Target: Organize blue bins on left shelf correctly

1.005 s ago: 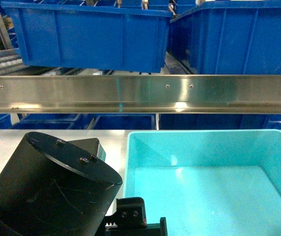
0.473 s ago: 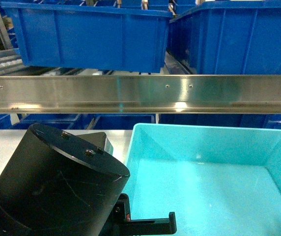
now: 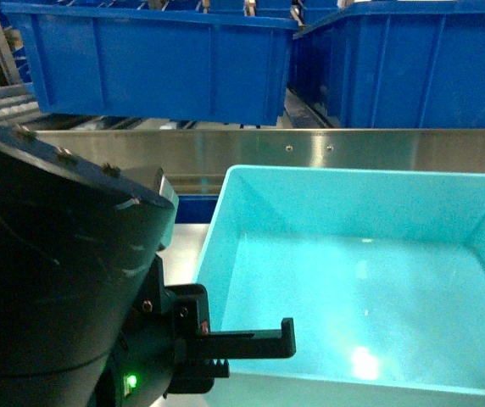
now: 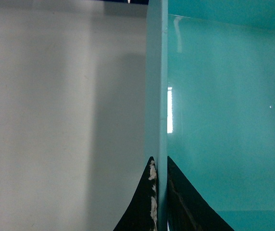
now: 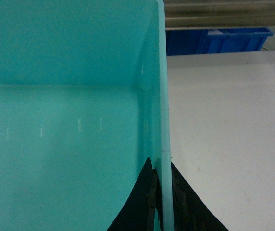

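Filling lower right of head view: one turquoise bin point(image 3: 353, 288), each side rim pinched by left claw point(image 4: 157, 202) and right claw point(image 5: 162, 202). Two dark-blue bins point(image 3: 153, 64) on shelf point(image 3: 344, 148) above; bare worktop point(image 5: 229, 139) flanks it.

Glossy plastic bin point(image 3: 361, 280), brushed-steel rail point(image 3: 327, 151)

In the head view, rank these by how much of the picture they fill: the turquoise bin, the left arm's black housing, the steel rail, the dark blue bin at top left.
1. turquoise bin, and left arm's black housing: close in area, and the housing looms from nearness, so unranked.
2. dark blue bin.
3. steel rail, largely hidden.
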Robot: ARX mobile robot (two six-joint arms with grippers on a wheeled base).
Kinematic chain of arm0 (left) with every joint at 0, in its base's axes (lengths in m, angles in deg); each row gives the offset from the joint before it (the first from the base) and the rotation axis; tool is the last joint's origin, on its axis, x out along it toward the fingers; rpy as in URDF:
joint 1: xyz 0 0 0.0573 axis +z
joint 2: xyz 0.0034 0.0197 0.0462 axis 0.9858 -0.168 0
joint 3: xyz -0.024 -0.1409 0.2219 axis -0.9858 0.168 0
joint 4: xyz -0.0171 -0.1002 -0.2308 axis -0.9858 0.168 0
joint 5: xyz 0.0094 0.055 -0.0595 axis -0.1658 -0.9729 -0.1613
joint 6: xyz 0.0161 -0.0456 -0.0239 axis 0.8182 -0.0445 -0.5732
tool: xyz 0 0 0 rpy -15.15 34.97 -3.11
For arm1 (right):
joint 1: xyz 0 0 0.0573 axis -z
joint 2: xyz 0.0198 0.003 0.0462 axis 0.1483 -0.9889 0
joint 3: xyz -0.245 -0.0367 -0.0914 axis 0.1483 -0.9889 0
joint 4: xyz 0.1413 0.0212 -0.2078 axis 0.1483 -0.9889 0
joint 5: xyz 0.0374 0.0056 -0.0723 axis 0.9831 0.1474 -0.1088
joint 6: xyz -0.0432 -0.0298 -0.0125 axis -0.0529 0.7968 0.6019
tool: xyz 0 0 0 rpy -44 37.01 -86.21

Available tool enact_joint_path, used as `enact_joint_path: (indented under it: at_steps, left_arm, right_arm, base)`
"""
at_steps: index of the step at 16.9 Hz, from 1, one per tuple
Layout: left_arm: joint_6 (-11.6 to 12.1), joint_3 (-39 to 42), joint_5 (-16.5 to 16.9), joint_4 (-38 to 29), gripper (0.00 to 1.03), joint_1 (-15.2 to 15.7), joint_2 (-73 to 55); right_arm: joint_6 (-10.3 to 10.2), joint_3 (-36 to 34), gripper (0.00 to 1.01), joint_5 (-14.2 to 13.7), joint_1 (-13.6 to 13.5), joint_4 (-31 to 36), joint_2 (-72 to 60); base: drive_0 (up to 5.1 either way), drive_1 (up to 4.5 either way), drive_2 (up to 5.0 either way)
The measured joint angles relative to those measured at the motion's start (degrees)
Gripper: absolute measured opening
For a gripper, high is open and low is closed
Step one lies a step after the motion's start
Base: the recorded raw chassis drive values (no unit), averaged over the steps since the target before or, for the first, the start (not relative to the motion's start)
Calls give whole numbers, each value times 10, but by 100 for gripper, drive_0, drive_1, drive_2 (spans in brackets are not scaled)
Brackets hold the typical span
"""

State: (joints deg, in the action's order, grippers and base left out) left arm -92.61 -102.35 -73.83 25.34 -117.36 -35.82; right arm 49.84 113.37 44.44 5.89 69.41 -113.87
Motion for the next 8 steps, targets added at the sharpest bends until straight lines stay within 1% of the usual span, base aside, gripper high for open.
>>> enact_joint_path:
  at_steps: [1, 2, 3, 4, 8]
  left_arm:
    - [14, 0, -3, 11, 2, 0, 29]
    - [27, -2, -15, 17, 2, 0, 57]
    - [28, -6, -17, 13, 2, 0, 58]
    - [28, -8, -17, 13, 2, 0, 58]
    - [28, -8, -17, 15, 2, 0, 58]
  right_arm:
    - [9, 0, 2, 7, 0, -36, 48]
    - [29, 0, 2, 16, 1, -56, 109]
    - [50, -3, 2, 21, 1, -28, 127]
    - [56, -3, 2, 21, 1, -30, 129]
    - [56, -3, 2, 21, 1, -32, 127]
  base:
    - [0, 0, 0]
    - [0, 0, 0]
    - [0, 0, 0]
    - [0, 0, 0]
    - [0, 0, 0]
